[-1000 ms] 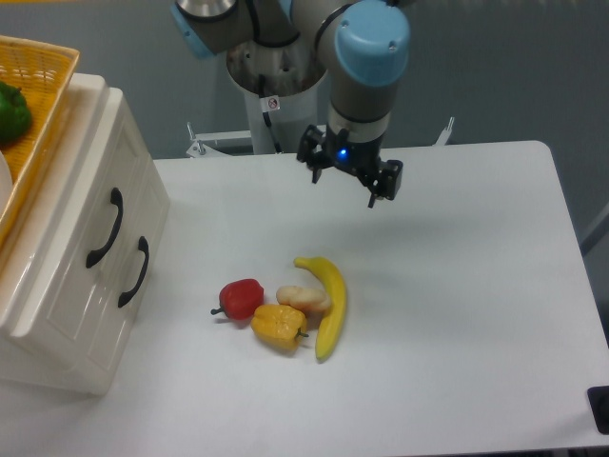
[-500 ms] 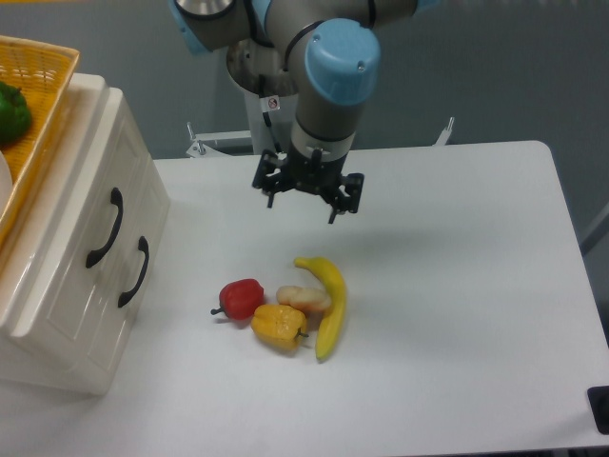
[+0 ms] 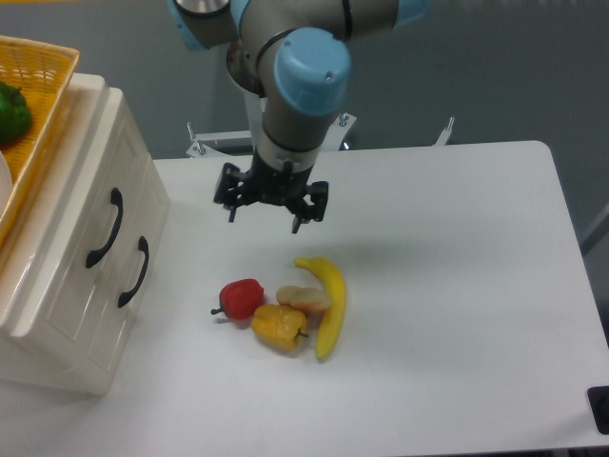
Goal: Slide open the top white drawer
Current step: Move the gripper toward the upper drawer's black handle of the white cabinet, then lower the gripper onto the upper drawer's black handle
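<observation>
Gripper (image 3: 264,215): fingers spread, holding nothing, above table (image 3: 457,286) | top white drawer (image 3: 90,224): closed, far left, well apart | banana (image 3: 329,297): near, just right of gripper

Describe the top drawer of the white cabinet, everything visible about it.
The top drawer is the upper of two in a glossy cream-white cabinet at the table's left edge. Its front is panelled and looks like painted wood or plastic. A black curved handle runs across the panel. The drawer is shut, flush with the lower drawer's front. Nothing touches it; the gripper hangs apart, over the table to its right.
</observation>
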Controlling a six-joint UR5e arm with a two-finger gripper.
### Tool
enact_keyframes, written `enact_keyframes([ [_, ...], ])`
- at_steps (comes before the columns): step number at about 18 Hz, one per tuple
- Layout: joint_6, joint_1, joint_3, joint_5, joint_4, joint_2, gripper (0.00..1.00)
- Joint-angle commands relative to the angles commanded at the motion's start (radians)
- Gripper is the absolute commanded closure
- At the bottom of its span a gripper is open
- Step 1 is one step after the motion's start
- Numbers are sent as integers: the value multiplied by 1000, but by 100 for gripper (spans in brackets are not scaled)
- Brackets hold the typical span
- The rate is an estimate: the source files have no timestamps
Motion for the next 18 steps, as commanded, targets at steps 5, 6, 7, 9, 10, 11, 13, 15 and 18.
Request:
enact_keyframes([
  [5, -26, -41, 3, -20, 0, -20, 0],
  [6, -26, -45, 3, -31, 0, -22, 0],
  [7, -28, -54, 3, -43, -2, -22, 0],
  [9, -29, -72, 2, -52, -6, -23, 0],
  [10, -32, -77, -1, -52, -8, -23, 0],
  [11, -37, -89, -3, -52, -8, -23, 0],
  [13, -52, -104, -5, -51, -9, -25, 0],
  [15, -72, -112, -5, -52, -6, -25, 0],
  [18, -83, -118, 0, -55, -6, -25, 0],
])
